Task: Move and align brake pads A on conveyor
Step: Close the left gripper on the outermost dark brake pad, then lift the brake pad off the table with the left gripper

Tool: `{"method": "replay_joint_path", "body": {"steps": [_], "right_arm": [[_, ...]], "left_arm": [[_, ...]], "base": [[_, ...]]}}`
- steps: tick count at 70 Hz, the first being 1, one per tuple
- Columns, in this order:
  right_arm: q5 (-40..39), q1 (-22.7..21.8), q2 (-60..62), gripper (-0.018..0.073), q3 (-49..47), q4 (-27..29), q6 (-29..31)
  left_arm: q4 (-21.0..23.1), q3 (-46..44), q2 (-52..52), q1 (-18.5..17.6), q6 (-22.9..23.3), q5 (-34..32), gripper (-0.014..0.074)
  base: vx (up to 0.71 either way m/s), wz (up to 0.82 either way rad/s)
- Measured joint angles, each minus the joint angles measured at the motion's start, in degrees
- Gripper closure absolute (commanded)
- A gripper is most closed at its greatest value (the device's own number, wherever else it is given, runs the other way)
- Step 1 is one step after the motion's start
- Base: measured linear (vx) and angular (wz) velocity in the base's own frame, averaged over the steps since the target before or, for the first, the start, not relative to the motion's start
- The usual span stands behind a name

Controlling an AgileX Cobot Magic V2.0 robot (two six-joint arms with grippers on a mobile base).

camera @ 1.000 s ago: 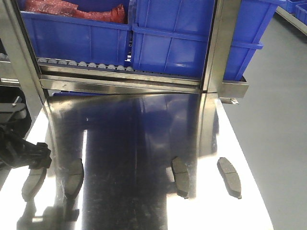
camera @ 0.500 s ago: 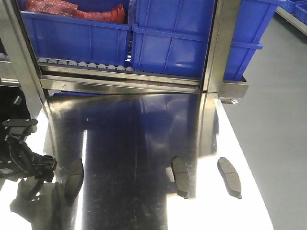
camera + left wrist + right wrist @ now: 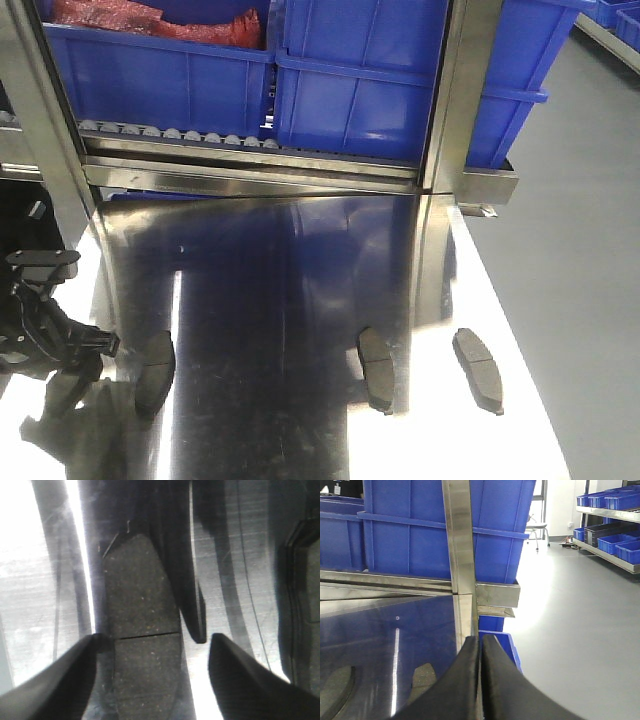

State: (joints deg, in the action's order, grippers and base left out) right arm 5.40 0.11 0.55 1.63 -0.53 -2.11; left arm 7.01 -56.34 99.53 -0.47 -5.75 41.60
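Four pads showed on the bench (image 3: 300,300) a second ago. The front view now shows three, because my left end effector (image 3: 156,639) has come down over the leftmost brake pad (image 3: 140,630). Its fingers are spread and straddle that pad, which lies flat on the steel, not yet gripped. The pad beside it (image 3: 155,372), the middle pad (image 3: 377,368) and the right pad (image 3: 478,370) haven't moved. My right end effector (image 3: 481,647) is pinched closed on nothing. A roller conveyor is in view behind the bench, and I judge this an early pick, with closing next.

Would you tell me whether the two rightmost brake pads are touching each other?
Apart. The front-facing view shows bare steel tabletop between the middle brake pad and the rightmost brake pad.
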Motion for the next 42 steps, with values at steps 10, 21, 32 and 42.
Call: {"method": "replay_joint_path", "body": {"steps": [10,21,32,42], "right_arm": [[0.0,0.0,0.0,0.0563,0.0,0.0,0.0],[0.0,0.0,0.0,0.0563,0.0,0.0,0.0],[0.0,0.0,0.0,0.0563,0.0,0.0,0.0],[0.0,0.0,0.0,0.0563,0.0,0.0,0.0]], "left_arm": [[0.0,0.0,0.4,0.0,0.0,-0.1,0.0267],[-0.2,0.0,0.6,0.0,0.0,-0.1,0.0339],[-0.2,0.0,0.6,0.0,0.0,-0.1,0.0412],[-0.2,0.0,0.6,0.0,0.0,-0.1,0.0442]], "base": [[0.0,0.0],[0.0,0.0],[0.0,0.0],[0.0,0.0]]}}
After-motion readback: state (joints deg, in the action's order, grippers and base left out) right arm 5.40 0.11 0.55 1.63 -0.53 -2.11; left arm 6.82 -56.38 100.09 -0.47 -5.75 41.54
